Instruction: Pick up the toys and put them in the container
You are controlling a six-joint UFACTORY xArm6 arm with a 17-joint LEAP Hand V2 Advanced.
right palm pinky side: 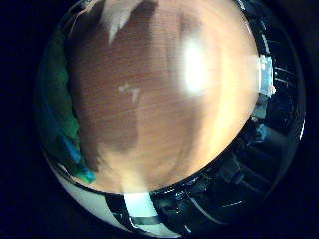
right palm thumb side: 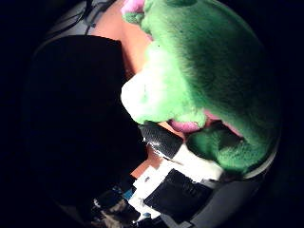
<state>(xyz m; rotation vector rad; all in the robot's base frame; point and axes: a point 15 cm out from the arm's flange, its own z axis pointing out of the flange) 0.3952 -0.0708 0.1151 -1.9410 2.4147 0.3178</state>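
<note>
We observe a green plush toy (right palm thumb side: 213, 71) filling much of the thumb-side palm view, which places it close to the palm. Its fur is bright green, with pink patches (right palm thumb side: 185, 126) showing near the paler, strongly lit lobe that faces the camera. A second pink patch shows at the far end of the toy, around the 12 o'clock edge of that view.

We see parts of the hand (right palm thumb side: 175, 166) in the same view: a black fingertip pad (right palm thumb side: 159, 137) lies against the underside of the toy, between the pale lobe and a smaller green lobe, and white and black body sections run back from it. The pad touches the plush. We cannot tell whether the remaining fingers are curled round the toy or straight, so we record the state of the hand as undetermined.

A large black mass (right palm thumb side: 80, 123) occupies the side of the thumb-side view opposite the toy. We cannot identify it.

In the little-finger-side palm view we see a brown wood-grain tabletop (right palm pinky side: 159, 114) with a bright glare spot and a dark shadow across it. A green and blue shape (right palm pinky side: 60, 109) lies at the edge of this view, around 9 o'clock; we cannot tell what it is.
</note>
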